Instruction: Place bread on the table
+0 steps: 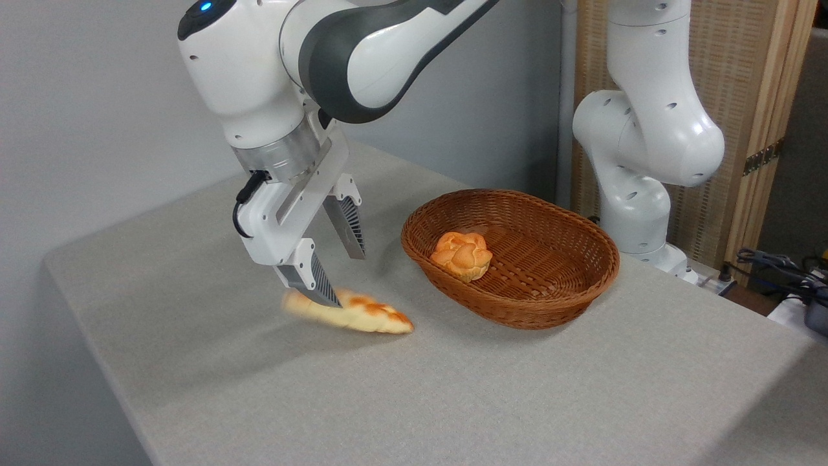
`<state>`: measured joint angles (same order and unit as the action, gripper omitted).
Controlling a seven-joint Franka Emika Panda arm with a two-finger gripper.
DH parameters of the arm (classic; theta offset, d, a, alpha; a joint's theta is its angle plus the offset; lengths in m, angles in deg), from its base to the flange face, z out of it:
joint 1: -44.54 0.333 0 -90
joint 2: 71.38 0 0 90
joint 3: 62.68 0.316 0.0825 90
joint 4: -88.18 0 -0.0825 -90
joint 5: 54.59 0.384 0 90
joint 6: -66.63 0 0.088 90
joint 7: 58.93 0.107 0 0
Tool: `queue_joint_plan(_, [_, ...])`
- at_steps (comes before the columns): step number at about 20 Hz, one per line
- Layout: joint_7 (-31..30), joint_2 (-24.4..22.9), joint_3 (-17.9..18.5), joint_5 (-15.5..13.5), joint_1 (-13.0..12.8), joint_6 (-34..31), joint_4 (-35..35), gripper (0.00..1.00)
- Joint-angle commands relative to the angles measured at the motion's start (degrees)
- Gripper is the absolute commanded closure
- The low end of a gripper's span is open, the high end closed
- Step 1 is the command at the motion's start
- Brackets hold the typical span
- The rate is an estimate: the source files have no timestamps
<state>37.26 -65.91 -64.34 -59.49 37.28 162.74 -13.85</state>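
Observation:
The bread (362,317), a long golden braided loaf with orange-brown bumps, lies on the grey cloth table (453,395), left of the basket. Its left end is blurred and looks slightly raised, while its pointed right end rests on the cloth. My gripper (344,279) hangs just above it, open, its jaws spread wide. The tip of the nearer finger (320,285) overlaps the loaf's left part in the picture; the farther finger (349,230) stands clear behind it. Nothing is held between the fingers.
A brown wicker basket (550,298) stands right of the bread with a small round orange-brown bun (462,255) inside. The arm's white base (637,207) rises behind the basket. Cables (776,265) lie off the table's far right edge.

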Motion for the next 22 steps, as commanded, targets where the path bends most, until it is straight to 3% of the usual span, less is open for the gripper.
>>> queue_joint_plan(1, [-5.47,-0.11,0.35,-0.72,-0.21,0.57,0.69,0.00])
queue_joint_plan(3, [-7.76,-0.54,0.26,-0.72,-0.21,0.57,0.78,0.00])
queue_joint_plan(7, [-18.04,-2.48,0.78,-0.63,-0.21,0.48,2.36,0.00])
queue_joint_plan(10, [-30.85,-2.75,1.05,-0.28,-0.04,0.48,3.59,0.00])
queue_joint_plan(13, [-38.86,-2.92,1.14,-0.02,0.23,0.39,4.38,0.00])
queue_joint_plan(17, [-43.45,-4.58,4.03,-0.19,0.32,0.48,4.83,0.00])
queue_joint_plan(20, [-46.26,-4.68,4.21,0.07,0.32,0.48,4.83,0.00])
queue_joint_plan(22, [-51.78,-4.42,4.30,0.16,0.32,1.79,4.91,0.00])
